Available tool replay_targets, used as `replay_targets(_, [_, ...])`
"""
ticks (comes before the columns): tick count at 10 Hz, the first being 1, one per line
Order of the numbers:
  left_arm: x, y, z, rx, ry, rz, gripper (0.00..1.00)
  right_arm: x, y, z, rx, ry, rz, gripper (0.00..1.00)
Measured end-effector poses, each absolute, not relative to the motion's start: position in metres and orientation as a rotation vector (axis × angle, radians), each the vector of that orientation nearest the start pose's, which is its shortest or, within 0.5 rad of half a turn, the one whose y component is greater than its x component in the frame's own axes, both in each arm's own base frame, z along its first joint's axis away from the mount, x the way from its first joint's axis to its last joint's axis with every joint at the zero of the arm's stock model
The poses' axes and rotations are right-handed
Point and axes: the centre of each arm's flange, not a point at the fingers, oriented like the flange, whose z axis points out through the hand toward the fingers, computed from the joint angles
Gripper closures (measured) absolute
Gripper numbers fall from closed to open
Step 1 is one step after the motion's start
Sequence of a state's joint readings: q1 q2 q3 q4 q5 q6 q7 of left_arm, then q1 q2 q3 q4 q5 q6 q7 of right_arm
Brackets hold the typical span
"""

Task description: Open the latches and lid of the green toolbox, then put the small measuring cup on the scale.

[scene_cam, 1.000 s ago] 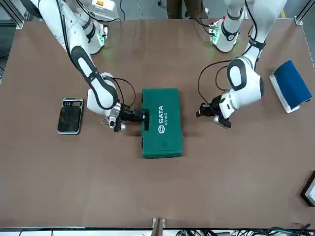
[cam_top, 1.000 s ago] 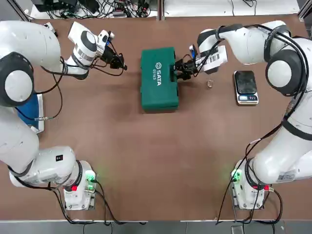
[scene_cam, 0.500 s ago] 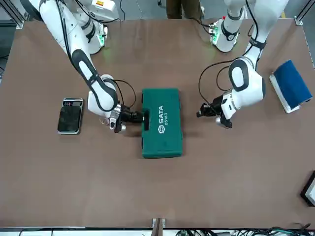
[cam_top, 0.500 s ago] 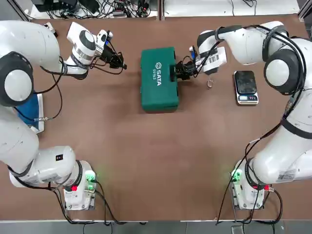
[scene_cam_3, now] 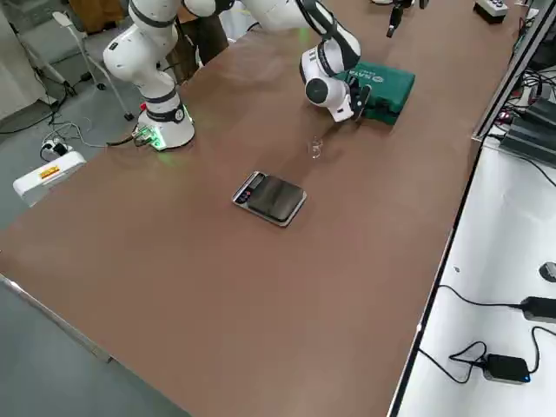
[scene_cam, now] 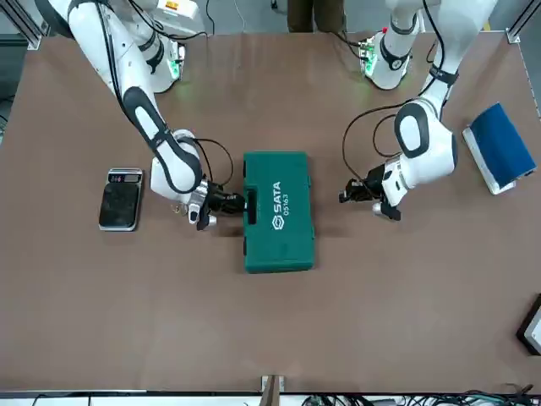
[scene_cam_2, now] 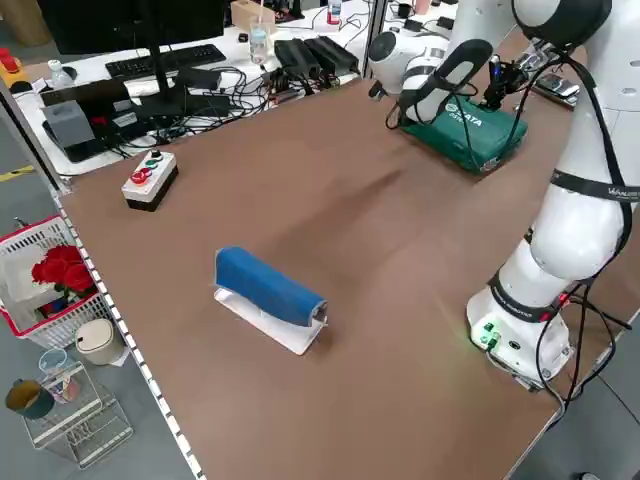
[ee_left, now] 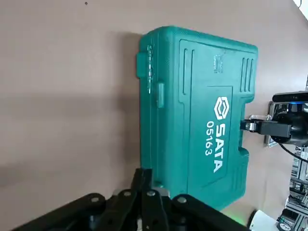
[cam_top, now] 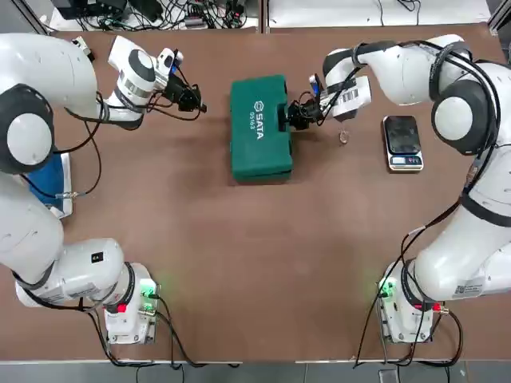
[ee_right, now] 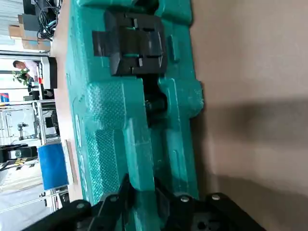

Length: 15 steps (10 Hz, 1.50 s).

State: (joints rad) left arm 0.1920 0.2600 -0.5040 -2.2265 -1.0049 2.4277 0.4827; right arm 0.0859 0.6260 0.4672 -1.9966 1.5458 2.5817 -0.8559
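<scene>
Between right gripper's (ee_right: pixel 142 182) fingers (ee_right: pixel 126 193), seemingly, toolbox handle (ee_right: pixel 141 156); left gripper (cam_top: pixel 197 102) well apart.

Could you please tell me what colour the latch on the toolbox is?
Black latch, best seen in the right wrist view.

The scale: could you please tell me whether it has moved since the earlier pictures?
No; in the top view the scale keeps its place to the right of the toolbox.

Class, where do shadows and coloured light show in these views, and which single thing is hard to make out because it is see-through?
Left wrist view: a soft shadow lies along the green toolbox; right wrist view: broad shadows on the brown tabletop beside it; top view: green and red lights glow at both arm bases; right side view: the small measuring cup shows only as faint outlines.
</scene>
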Motion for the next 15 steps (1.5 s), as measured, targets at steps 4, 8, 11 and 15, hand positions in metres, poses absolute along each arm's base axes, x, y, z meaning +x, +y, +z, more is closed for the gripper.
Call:
replay_targets(4, [0.523, -0.172, 0.275, 2.388, 0.053, 0.003, 0.99, 0.52, 0.3, 0.178, -2.161, 0.111, -0.082, 0.81])
replay_targets(8, [0.525, -0.173, 0.278, 2.384, 0.095, -0.009, 0.99, 0.526, 0.301, 0.201, -2.154, 0.145, -0.1, 0.76])
replay_targets(11, [0.527, -0.176, 0.281, 2.38, 0.114, -0.012, 0.99, 0.527, 0.302, 0.219, -2.149, 0.162, -0.111, 0.73])
replay_targets(15, [0.529, -0.174, 0.282, 2.376, 0.171, -0.027, 0.99, 0.52, 0.32, 0.237, -2.133, 0.18, -0.087, 0.69])
